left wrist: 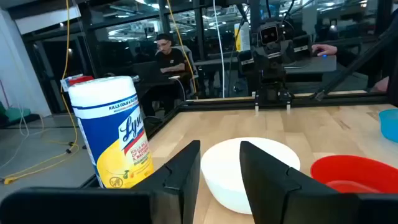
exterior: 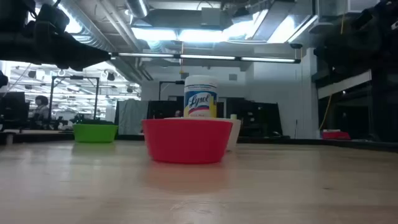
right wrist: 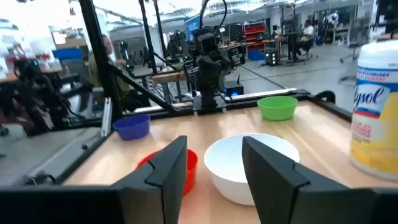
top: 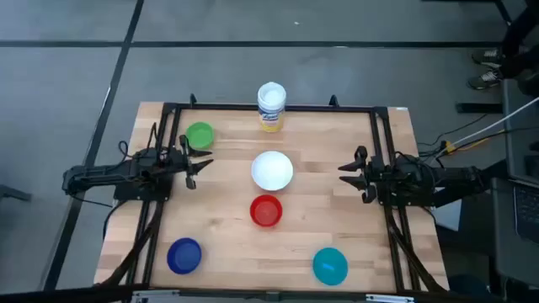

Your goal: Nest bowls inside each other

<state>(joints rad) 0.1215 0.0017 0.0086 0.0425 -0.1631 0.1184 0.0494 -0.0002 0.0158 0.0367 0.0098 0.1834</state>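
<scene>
Five bowls stand apart on the wooden table, each on its base: white [top: 272, 170] in the middle, red [top: 266, 210] just nearer, green [top: 200, 135] far left, dark blue [top: 184, 255] near left, teal [top: 330, 264] near right. My left gripper [top: 194, 160] waits open at the table's left side, level with the white bowl [left wrist: 249, 171] and pointing at it from a distance. My right gripper [top: 349, 172] waits open at the right side, also facing the white bowl [right wrist: 249, 167]. Neither touches anything.
A tall white canister with a yellow label [top: 271, 106] stands upright at the far edge, behind the white bowl. A dark metal frame [top: 278, 108] runs along the far, left and right edges of the table. A person sits beyond the table [left wrist: 168, 59].
</scene>
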